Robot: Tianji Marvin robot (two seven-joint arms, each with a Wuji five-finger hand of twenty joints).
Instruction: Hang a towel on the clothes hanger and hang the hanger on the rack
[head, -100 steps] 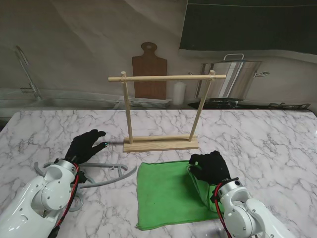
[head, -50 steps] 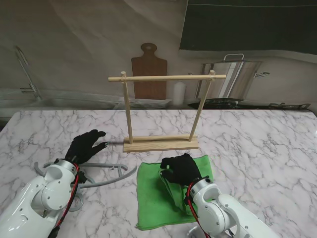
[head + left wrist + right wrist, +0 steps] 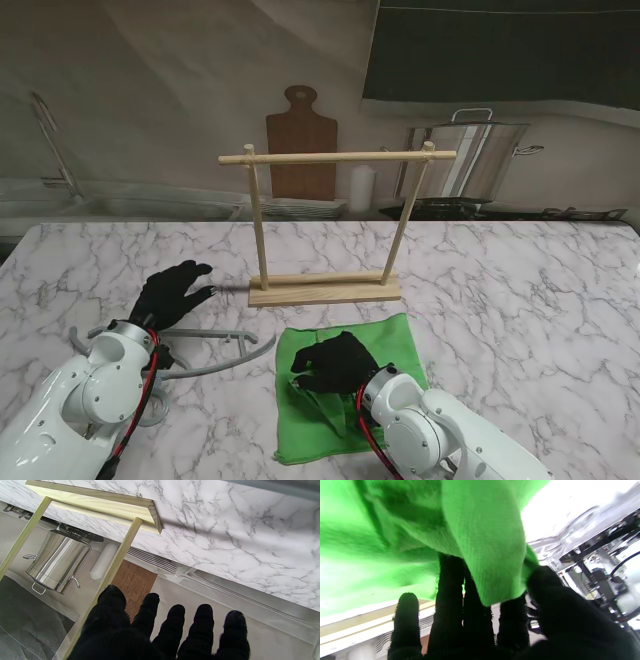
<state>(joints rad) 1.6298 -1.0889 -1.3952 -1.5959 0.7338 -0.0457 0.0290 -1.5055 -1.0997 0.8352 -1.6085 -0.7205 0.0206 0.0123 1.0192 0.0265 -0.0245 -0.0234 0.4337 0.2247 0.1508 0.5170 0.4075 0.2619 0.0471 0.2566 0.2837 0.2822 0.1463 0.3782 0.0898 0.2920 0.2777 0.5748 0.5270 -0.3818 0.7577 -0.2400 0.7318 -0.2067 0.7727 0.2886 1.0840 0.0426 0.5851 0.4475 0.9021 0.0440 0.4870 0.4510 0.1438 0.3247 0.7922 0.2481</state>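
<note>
Right hand (image 3: 337, 363) pinching green towel's (image 3: 385, 337) fold

A green towel (image 3: 300, 420) lies bunched on the marble, a grey hanger (image 3: 215, 350) flat to its left, the wooden rack (image 3: 325, 220) upright beyond.

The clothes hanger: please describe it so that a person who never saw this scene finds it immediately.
Start from the wooden rack standing mid-table. On the marble to its left, nearer to me, the clothes hanger lies flat beside the left hand. It is thin, grey and curved, unlike the green towel next to it.
</note>
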